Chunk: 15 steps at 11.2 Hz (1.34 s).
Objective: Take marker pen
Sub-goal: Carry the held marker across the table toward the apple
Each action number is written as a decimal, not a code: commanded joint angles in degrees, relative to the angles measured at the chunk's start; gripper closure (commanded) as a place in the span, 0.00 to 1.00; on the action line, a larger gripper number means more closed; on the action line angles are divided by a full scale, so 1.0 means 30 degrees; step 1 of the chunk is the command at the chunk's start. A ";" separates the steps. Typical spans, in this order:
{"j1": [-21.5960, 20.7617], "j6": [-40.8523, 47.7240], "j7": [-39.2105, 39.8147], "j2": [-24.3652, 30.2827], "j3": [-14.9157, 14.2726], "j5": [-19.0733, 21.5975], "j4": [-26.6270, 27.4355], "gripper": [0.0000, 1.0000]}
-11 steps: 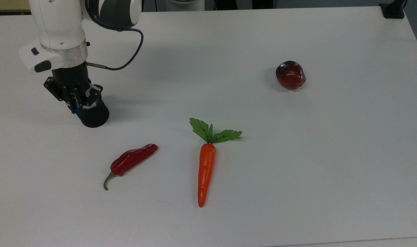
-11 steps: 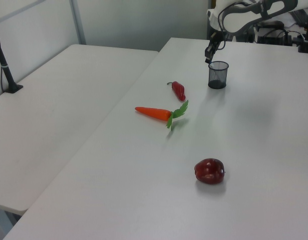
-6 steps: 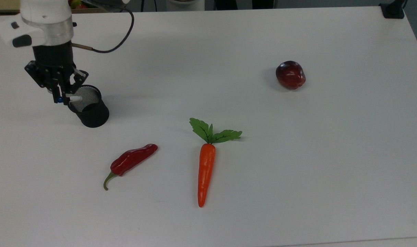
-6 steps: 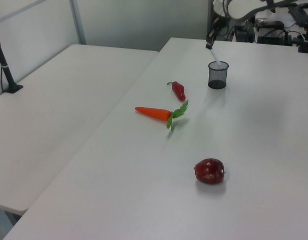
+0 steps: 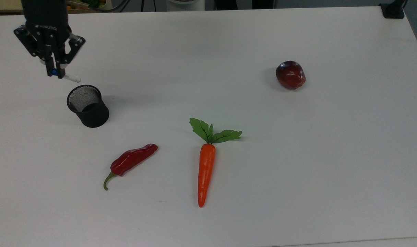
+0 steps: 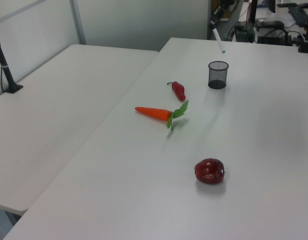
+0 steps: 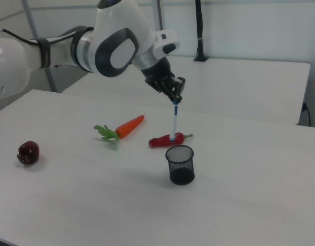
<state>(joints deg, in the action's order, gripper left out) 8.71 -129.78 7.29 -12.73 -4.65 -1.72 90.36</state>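
Black mesh cup (image 7: 180,165), glossy apple (image 5: 290,75)

The marker pen (image 7: 173,123) is a slim white-barrelled marker with blue at its upper end, a small blue label partway down and a blue lower tip. It hangs nearly upright in the air, clear of the desk (image 7: 249,205), tilted slightly in the left view (image 6: 218,41), where its lower end leans toward the left view's right. In the top view, its white lower end (image 5: 72,78) pokes out near the desk's far-left corner, close to the far edge.
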 commanded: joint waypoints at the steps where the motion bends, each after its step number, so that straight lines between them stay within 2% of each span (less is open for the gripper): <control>1: -0.2365 0.2701 -0.1956 0.0728 0.0115 0.0251 0.0555 0.93; 3: -0.4183 0.4635 -0.3217 0.0728 0.0115 0.0251 0.0643 0.93; 6: -0.6468 0.7944 -0.3691 0.0699 0.0115 0.0251 0.1196 0.92; 8: -0.7351 0.8425 -0.3720 0.0640 0.0203 0.0425 0.2218 0.92; 11: -0.7677 0.8104 -0.3691 -0.0672 0.0233 0.0864 0.2606 0.92; 15: -0.7649 0.5706 -0.3662 -0.2695 0.0233 0.0895 0.2430 0.92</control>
<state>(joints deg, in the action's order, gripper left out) -13.83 -108.98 -3.39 -18.29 -3.42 -0.11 97.82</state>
